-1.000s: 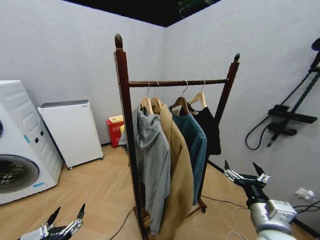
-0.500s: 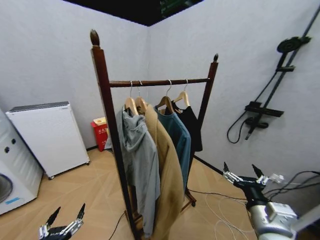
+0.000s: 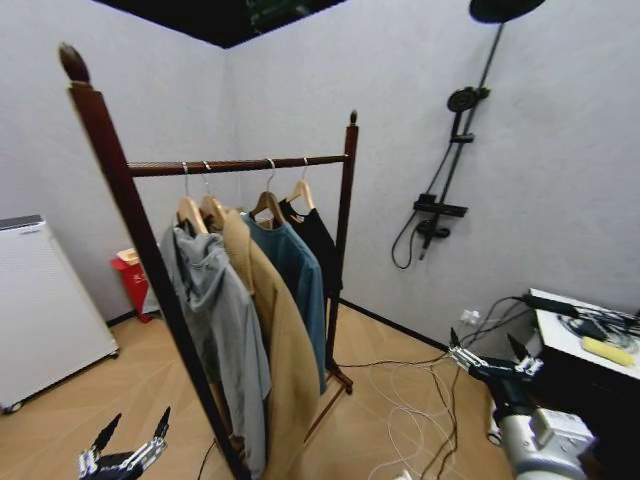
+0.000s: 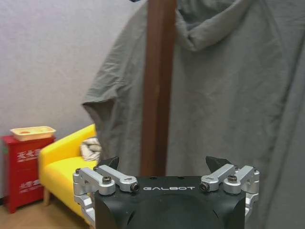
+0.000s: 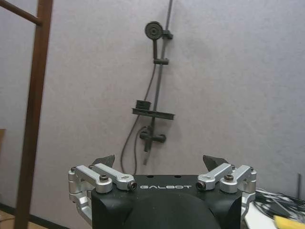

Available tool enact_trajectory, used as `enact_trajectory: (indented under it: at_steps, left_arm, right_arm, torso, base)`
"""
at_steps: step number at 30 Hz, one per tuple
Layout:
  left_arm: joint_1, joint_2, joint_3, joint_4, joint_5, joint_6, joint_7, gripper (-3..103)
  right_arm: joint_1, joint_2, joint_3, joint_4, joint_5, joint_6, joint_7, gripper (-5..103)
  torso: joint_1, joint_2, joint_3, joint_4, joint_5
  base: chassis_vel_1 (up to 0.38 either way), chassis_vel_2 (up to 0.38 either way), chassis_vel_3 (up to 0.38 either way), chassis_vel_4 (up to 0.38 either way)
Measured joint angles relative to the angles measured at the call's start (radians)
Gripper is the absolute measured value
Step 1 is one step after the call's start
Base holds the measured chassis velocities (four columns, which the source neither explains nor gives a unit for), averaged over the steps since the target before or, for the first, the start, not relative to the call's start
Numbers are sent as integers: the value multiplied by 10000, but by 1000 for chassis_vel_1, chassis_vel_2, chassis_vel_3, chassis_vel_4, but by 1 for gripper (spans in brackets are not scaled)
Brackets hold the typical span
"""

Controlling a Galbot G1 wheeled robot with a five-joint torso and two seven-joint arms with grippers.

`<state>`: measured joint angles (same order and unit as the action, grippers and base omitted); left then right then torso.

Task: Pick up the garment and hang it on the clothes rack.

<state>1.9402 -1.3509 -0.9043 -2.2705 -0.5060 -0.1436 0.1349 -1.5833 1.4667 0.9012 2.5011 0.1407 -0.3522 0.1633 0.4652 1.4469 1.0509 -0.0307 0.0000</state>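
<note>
- Clothes rack (image 3: 345, 190) now sits left of centre in the head view; a second ago it stood mid-picture with a washing machine beside it. The whole scene has slid left, so the robot is turning right (the camera moved, not the rack).
- Wall-mounted shower fixture (image 3: 440, 205) and a desk edge (image 3: 560, 335) with cables have come into the head view on the right.
- Grey hoodie (image 3: 215, 310), tan coat (image 3: 275, 340) and teal shirt (image 3: 298, 280) hang along the rail, nearest to farthest.
- Garment (image 3: 318, 240) is already on its hanger at the rail's far end, just beside the far post. Judgement: nothing is left to lift here, and the turn takes it away from both arms.
- Left gripper (image 3: 128, 448) is low at the near post, fingers spread wide, empty.
- Right gripper (image 3: 492, 352) is low on the right, fingers likewise wide apart, holding nothing.
</note>
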Motion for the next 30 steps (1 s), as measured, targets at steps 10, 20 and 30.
enact_trajectory:
  at_steps: [10,20,30]
  left_arm:
    - [0,0,0,0,0,0,1,100]
    - [0,0,0,0,0,0,0,100]
    - [1,0,0,0,0,0,0,100]
  right_arm:
    - [-46,-43,-90,-5,59,33,-33,100]
    - [-49,-162,-97,-10,55,8,-46,100]
    - [-150,-167,26,-10,64,-3,-29,100]
  torso:
    - [1,0,0,-3,0]
    - [2,0,0,2,-1]
    - [1,1,0,2,0]
  base:
    - [-60,-175,-166,-62]
    - [82,-105,-102,84]
    - [91,-105,-113,94]
